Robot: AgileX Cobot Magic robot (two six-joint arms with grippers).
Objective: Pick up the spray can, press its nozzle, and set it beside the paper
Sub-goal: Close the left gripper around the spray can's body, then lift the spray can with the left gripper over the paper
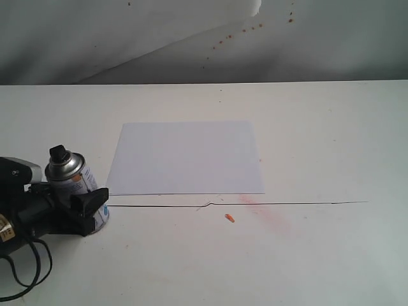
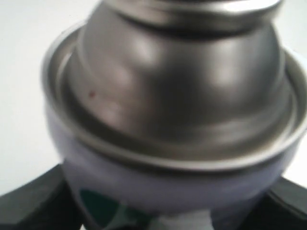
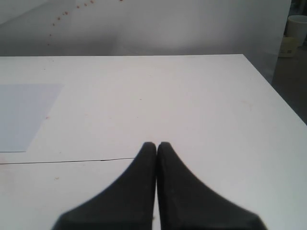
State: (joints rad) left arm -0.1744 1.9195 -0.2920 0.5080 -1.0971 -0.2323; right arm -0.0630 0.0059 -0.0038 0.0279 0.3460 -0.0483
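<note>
The spray can [image 1: 73, 180] stands on the table at the near left, silver dome up, with the black nozzle [image 1: 59, 153] on top. My left gripper [image 1: 70, 194] is shut on the can's labelled body, one black finger [image 1: 90, 203] in front and the other behind. In the left wrist view the can's dome [image 2: 177, 110] fills the picture, a black finger [image 2: 33, 201] shows at each lower corner, and the nozzle is cut off. The white paper [image 1: 186, 157] lies flat to the can's right, apart from it. My right gripper [image 3: 157, 146] is shut on nothing, above bare table, with the paper [image 3: 24, 115] off to one side.
A thin dark line [image 1: 287, 204] runs across the tabletop just in front of the paper. A small orange scrap [image 1: 230, 218] and a pink smear [image 1: 271, 218] lie near it. A black cable [image 1: 25, 268] loops under the left arm. The table's side edge [image 3: 273, 96] shows in the right wrist view.
</note>
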